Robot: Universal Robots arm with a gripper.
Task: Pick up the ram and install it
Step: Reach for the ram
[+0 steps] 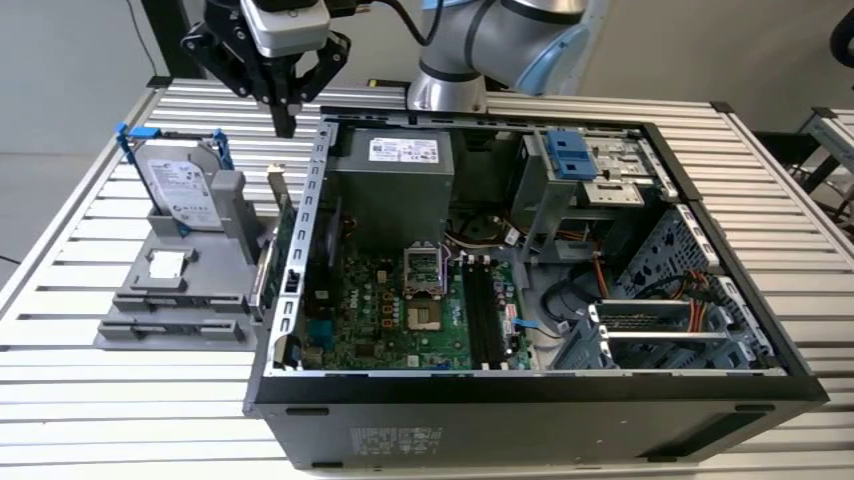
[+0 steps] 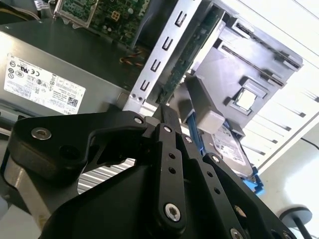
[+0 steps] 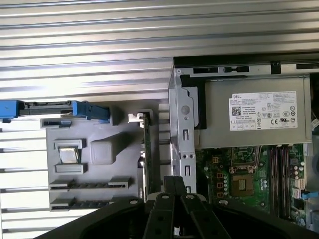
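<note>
Slatted metal table (image 1: 80, 400), carrying everything else. Open computer case (image 1: 534, 420) lies on its side toward the exterior view's right, its inside facing up. Robot arm (image 1: 481, 40) rises behind the case's far wall.

Inside the case: grey power supply (image 1: 387, 190) at the far end, green motherboard (image 1: 387, 320) nearer the camera, long black slots (image 1: 483, 310) running along the board's right side in the exterior view.

Grey holder (image 1: 174, 300) sits on the table on the exterior view's left, just beside the case. Hard drive (image 1: 180, 190) in a blue bracket stands tilted at its far end.

Gripper (image 1: 284, 125) hangs above the table by the case's far left corner, over the gap between holder and case, fingers pointing down. Jaws closed together, nothing between them. In both wrist views the black fingers (image 3: 169, 183) meet at a narrow tip (image 2: 168, 115).

Expansion card stands on edge in the holder, along the side closest to the case wall and apart from the gripper. It shows edge-on as a thin strip in the first wrist view (image 3: 144, 154) and in the second wrist view (image 2: 185, 62), running alongside the case's perforated metal wall. The gripper's tip is near its far end, not touching.
</note>
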